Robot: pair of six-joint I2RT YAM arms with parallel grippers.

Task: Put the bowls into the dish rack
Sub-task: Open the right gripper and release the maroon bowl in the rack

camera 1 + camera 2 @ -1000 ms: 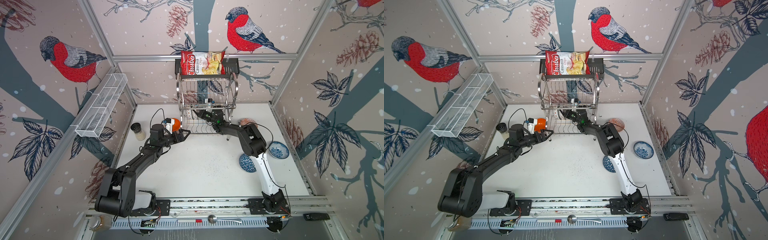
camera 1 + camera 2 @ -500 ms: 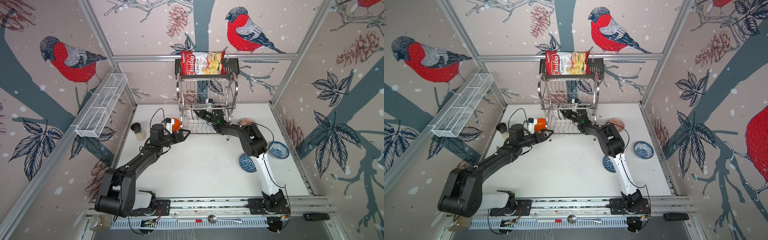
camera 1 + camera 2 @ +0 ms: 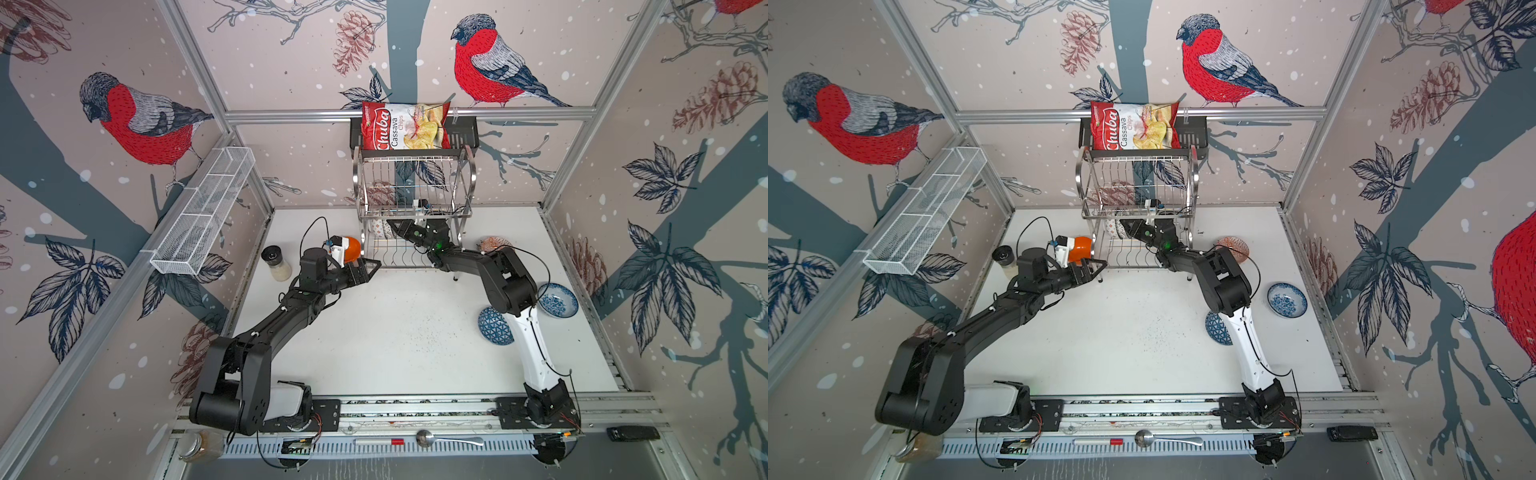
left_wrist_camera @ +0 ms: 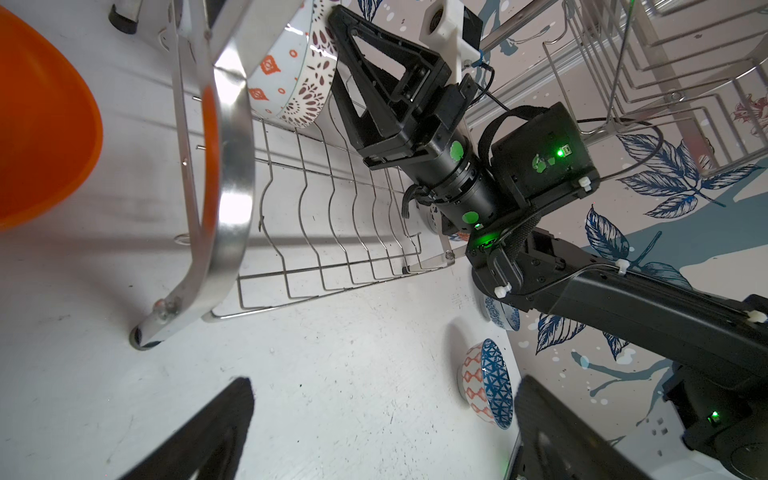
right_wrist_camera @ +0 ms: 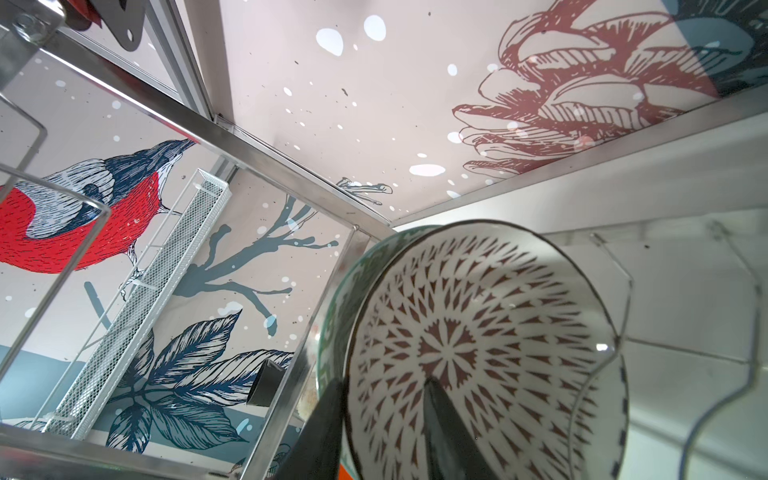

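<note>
We locate the two-tier stainless-steel wire dish rack [image 3: 409,185] at the back edge of the white table [image 3: 395,332]. Its lower shelf holds two bowls, a white ceramic one with a red-brown petal pattern [image 3: 379,228] and a green-rimmed one, standing on edge at the left end, just inside the arched frame. The right gripper [image 3: 395,228] straddles the petal-patterned bowl's rim; we cannot tell whether it pinches. The glossy orange bowl [image 3: 352,248] sits just outside that frame. The left gripper [image 4: 382,386] is spread wide, holding nothing, near the rack's front left foot. Bare tabletop lies between the arms.
</note>
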